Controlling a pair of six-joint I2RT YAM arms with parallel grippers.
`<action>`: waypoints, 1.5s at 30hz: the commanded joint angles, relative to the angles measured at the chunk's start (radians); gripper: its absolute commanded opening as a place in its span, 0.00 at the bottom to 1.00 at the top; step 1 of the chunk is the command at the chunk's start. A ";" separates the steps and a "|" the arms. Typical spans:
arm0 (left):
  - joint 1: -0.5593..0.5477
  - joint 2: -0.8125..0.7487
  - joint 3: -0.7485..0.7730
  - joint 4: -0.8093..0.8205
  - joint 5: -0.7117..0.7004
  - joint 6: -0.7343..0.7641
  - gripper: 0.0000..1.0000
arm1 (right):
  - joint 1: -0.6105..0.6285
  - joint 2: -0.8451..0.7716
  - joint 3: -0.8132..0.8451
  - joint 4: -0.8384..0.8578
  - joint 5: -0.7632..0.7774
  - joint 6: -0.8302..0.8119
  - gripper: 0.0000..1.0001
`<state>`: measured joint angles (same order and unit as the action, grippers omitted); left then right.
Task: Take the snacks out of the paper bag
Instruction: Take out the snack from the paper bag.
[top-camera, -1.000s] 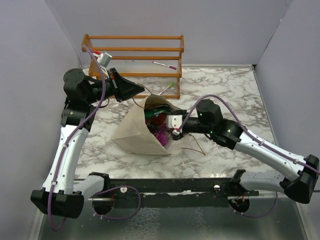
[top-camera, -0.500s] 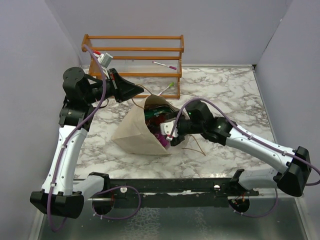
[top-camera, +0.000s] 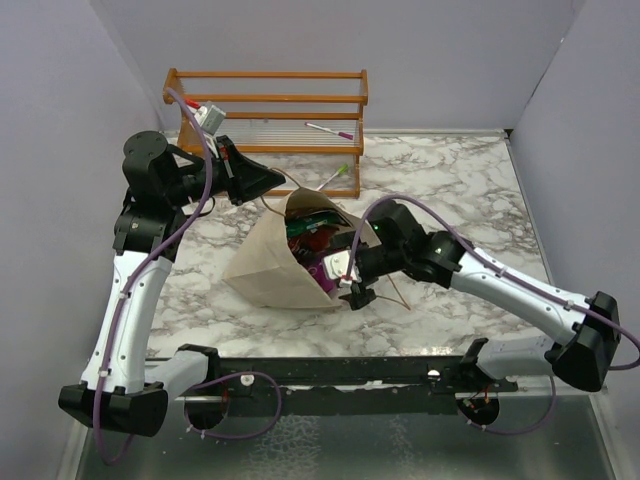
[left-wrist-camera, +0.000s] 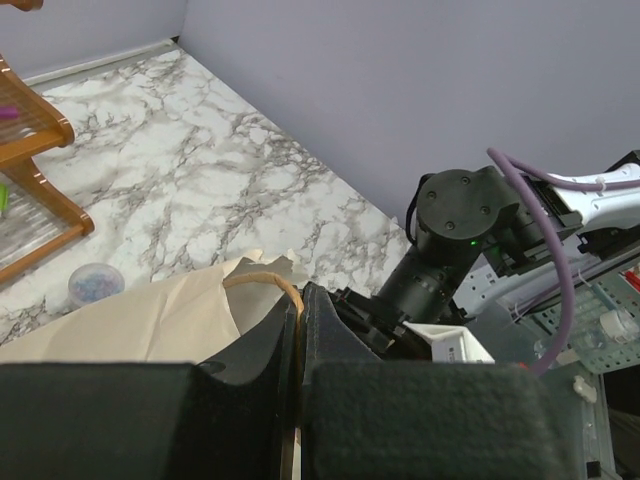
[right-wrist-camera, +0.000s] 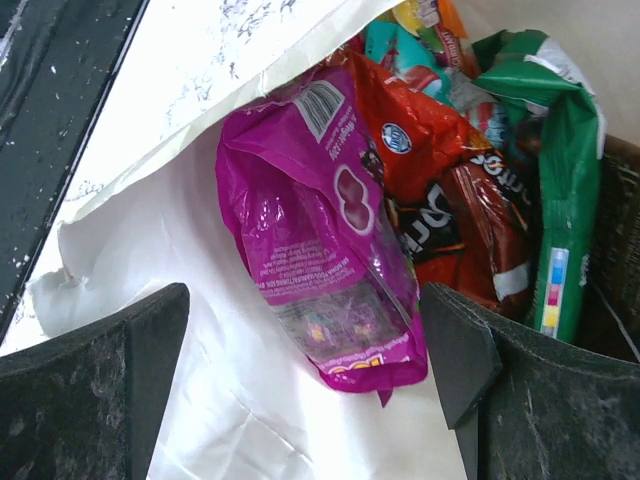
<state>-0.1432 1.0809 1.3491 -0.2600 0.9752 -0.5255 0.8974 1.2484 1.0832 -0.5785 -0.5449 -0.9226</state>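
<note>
marble table (top-camera: 450, 180) with paper bag (top-camera: 268, 265) lying on its side mid-table, snacks (right-wrist-camera: 450, 190) inside at its mouth. right gripper (right-wrist-camera: 300, 345) spread wide, purple packet (right-wrist-camera: 320, 240) between. left gripper (left-wrist-camera: 300, 310) clamped on string handle (left-wrist-camera: 262, 281), far side.

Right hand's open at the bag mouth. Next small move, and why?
Probably ease the right hand a little deeper and close on the purple packet: the open jaws straddle it, it lies frontmost in the paper bag, and the left hand holds the mouth up by the string handle.
</note>
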 joint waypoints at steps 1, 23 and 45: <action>0.005 -0.009 0.034 0.035 -0.015 0.001 0.00 | 0.002 0.054 0.035 0.006 -0.060 -0.024 0.99; 0.004 -0.016 -0.014 0.075 -0.004 -0.008 0.00 | 0.003 0.287 0.122 0.144 0.010 0.005 0.30; 0.005 -0.109 -0.115 -0.039 -0.047 0.148 0.00 | 0.003 0.035 0.049 0.304 -0.048 0.207 0.05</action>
<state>-0.1432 0.9863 1.2465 -0.2794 0.9504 -0.4122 0.8974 1.3525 1.1397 -0.3988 -0.5770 -0.7849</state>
